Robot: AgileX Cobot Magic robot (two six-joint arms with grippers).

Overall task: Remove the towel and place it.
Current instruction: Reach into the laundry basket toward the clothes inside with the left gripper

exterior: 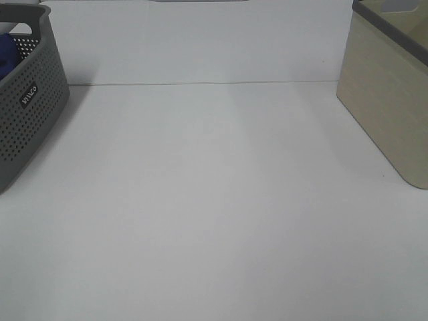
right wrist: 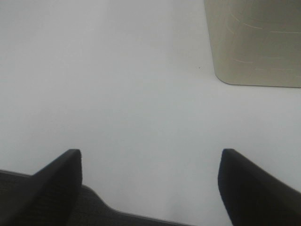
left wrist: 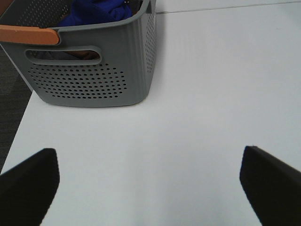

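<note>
The royal-blue towel (left wrist: 96, 10) lies bunched inside the grey perforated basket (left wrist: 89, 80); in the exterior high view only a bit of the towel (exterior: 5, 55) shows over the rim of that basket (exterior: 23, 114) at the far left. My left gripper (left wrist: 150, 186) is open and empty, above the white table a short way in front of the grey basket. My right gripper (right wrist: 150, 181) is open and empty, near the table's front edge, apart from the beige basket (right wrist: 256, 42). Neither gripper shows in the exterior high view.
The beige basket (exterior: 391, 87) with a grey rim stands at the far right. An orange handle piece (left wrist: 28, 34) lies on the grey basket's rim. White table (exterior: 214, 200) lies between the baskets. Dark floor (left wrist: 11, 94) shows past the table's left edge.
</note>
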